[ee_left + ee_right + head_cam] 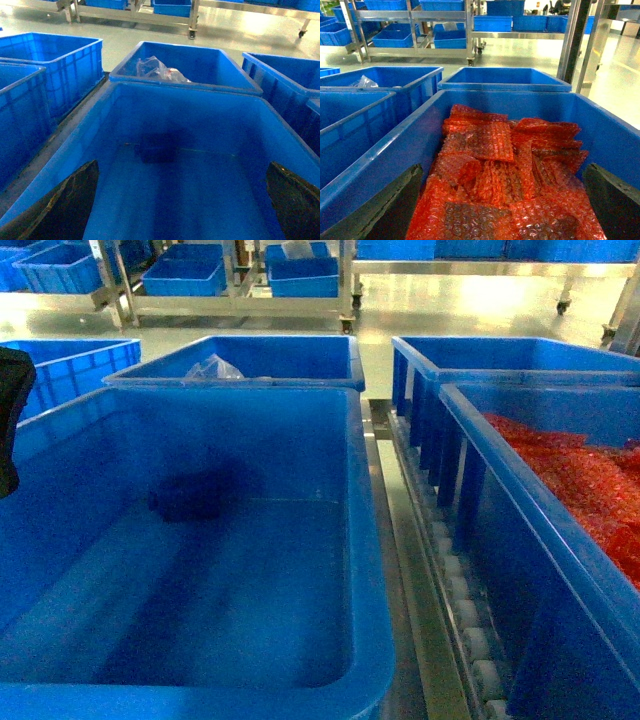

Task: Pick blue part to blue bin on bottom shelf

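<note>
Our left gripper [182,200] is spread wide. The blue part [157,148] sits ahead between its jaws; it looks hard and chunky, so we should pinch its sides.

A pale, glossy floor [470,310] reflects bright light. Beyond it stand wheeled stainless-steel racks [470,35] loaded with blue tubs [492,22], and a steel upright [572,45] rises at the right.

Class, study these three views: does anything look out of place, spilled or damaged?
Nothing is spilled or damaged. The only oddity: crumpled clear plastic lies in the bin behind, while the blue part sits alone on the floor of the blue bin.
</note>
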Available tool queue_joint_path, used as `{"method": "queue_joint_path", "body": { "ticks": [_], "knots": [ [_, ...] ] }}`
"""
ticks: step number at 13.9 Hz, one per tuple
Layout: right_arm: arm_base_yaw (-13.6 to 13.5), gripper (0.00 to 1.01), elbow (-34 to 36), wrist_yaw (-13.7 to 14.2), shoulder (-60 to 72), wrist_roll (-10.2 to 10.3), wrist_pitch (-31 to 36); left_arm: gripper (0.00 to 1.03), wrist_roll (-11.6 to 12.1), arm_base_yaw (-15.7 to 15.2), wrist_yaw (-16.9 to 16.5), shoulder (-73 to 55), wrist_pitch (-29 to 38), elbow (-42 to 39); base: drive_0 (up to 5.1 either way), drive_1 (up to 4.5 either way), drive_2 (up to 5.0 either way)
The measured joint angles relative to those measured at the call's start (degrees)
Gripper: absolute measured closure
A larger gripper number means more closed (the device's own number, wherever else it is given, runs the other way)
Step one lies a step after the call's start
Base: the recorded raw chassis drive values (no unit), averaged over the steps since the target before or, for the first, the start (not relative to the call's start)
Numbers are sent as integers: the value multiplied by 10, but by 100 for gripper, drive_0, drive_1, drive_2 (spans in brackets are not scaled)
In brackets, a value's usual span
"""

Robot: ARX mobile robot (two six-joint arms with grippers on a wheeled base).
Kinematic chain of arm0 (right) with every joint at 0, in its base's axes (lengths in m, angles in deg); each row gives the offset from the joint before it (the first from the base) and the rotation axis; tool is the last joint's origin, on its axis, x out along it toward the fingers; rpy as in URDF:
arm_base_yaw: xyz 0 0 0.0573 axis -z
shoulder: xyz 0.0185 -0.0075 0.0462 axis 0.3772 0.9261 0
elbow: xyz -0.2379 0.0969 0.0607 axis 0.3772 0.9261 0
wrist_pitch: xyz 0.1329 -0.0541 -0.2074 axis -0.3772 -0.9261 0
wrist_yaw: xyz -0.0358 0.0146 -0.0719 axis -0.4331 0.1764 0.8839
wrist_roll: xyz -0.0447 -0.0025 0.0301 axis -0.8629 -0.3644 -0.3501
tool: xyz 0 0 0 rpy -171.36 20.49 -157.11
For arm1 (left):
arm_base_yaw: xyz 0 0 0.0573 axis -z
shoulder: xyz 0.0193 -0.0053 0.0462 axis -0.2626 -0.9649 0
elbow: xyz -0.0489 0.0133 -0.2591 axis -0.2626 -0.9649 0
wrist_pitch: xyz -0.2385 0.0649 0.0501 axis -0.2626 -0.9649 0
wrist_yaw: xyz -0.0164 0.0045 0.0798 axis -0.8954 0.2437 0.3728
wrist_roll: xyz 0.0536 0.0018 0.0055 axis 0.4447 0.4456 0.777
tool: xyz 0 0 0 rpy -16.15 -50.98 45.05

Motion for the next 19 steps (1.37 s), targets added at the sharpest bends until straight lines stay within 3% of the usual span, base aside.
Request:
{"method": "queue_joint_path", "body": {
  "ticks": [19],
  "knots": [
    [0,3,0,0,0,0,0,5,0,0,0,0,0,0,0,0,0]
  ]
}}
